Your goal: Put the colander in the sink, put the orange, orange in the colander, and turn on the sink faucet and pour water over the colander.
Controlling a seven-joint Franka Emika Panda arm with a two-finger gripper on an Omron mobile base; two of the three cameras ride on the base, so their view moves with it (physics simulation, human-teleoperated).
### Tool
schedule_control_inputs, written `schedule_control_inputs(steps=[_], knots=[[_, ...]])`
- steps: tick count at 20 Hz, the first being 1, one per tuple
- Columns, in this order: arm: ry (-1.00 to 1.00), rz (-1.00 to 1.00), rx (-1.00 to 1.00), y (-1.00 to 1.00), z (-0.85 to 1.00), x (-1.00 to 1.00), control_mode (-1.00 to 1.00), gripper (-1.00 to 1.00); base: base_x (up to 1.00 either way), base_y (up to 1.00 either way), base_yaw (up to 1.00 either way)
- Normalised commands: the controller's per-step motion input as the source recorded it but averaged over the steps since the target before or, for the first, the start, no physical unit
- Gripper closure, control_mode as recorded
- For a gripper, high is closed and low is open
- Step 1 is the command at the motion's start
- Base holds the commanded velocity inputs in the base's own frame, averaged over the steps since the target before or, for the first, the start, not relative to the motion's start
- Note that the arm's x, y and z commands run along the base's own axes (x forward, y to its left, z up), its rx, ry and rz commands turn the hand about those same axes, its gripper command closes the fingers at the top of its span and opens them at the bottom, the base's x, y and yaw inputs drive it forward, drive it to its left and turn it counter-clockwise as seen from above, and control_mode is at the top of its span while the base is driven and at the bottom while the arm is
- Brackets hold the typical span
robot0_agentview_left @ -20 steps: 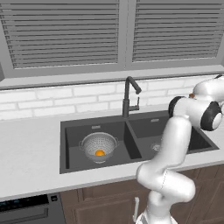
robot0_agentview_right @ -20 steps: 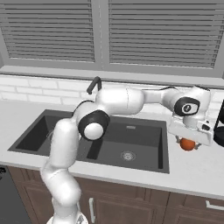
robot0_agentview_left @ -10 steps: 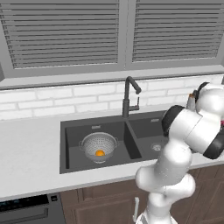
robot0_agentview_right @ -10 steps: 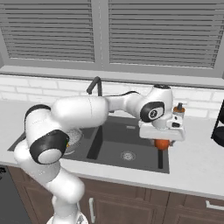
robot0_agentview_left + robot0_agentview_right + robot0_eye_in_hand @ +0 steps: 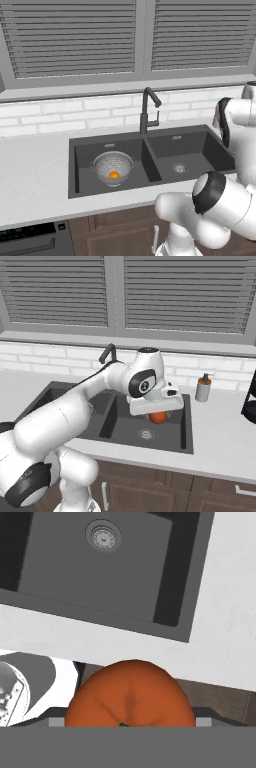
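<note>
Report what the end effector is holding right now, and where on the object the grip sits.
The end effector holds an orange, carried in front of the sink. The fingers are hidden, so the exact contact points cannot be told.

Orange (image 5: 114,175) in colander (image 5: 113,167), left basin

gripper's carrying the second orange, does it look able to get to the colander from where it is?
Probably yes. The gripper holds an orange in front of the sink's right basin; the colander sits open-topped in the left basin, with only the sink's rim and the low divider between.
</note>
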Motion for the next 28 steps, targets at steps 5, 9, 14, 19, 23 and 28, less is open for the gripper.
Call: schedule_control_inputs(steps=[5,9,14,19,23,28], knots=[[0.00,0.13,0.00,0.84,0.45,-0.04,-1.00,1.00,0.00,0.00,0.00],[0.00,0.14,0.00,0.90,0.25,-0.01,-1.00,1.00,0.00,0.00,0.00],[-0.08,0.07,0.00,0.91,0.07,-0.15,-1.00,1.00,0.00,0.00,0.00],[-0.15,0.00,0.00,0.98,0.02,-0.17,-1.00,1.00,0.00,0.00,0.00],[-0.05,-0.02,0.00,0.99,0.00,0.00,-1.00,1.00,0.00,0.00,0.00],[0.00,-0.10,0.03,0.92,-0.01,0.13,-1.00,1.00,0.00,0.00,0.00]])
